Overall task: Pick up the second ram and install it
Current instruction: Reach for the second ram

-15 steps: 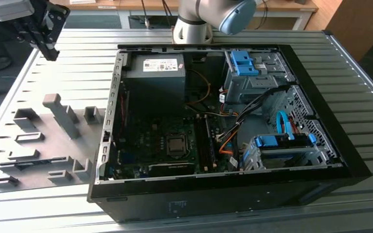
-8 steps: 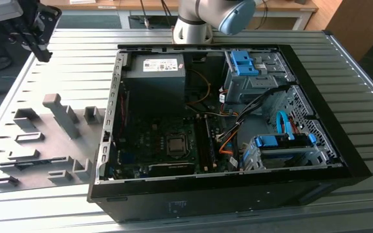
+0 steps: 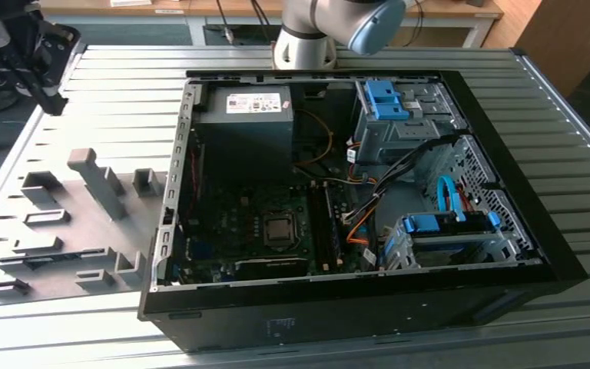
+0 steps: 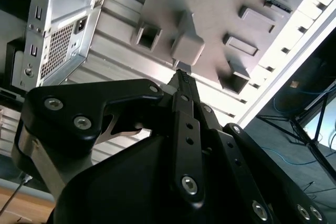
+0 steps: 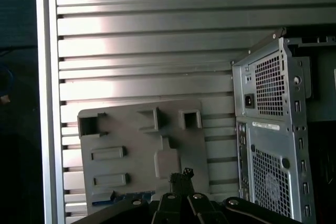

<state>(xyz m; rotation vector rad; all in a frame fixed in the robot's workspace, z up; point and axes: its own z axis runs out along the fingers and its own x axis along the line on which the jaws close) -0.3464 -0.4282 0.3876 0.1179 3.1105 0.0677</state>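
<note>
Overhead, the gripper [image 5: 181, 176] has its fingers pressed together on nothing, tips aimed down at the grey holder [image 5: 136, 145] beside the case [image 5: 273, 145]. Near the tips but apart, the ram [image 5: 123, 198] lies across the holder, long axis parallel to the table [image 5: 157, 51] slats, one end hidden by the gripper body. In the exterior view the arm [image 3: 310, 34] base stands at top centre, the holder at lower left.

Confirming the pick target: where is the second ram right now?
In the first wrist view, the second ram lies in the grey fixture tray beside the computer case, low in the view beside the fingers.
</note>
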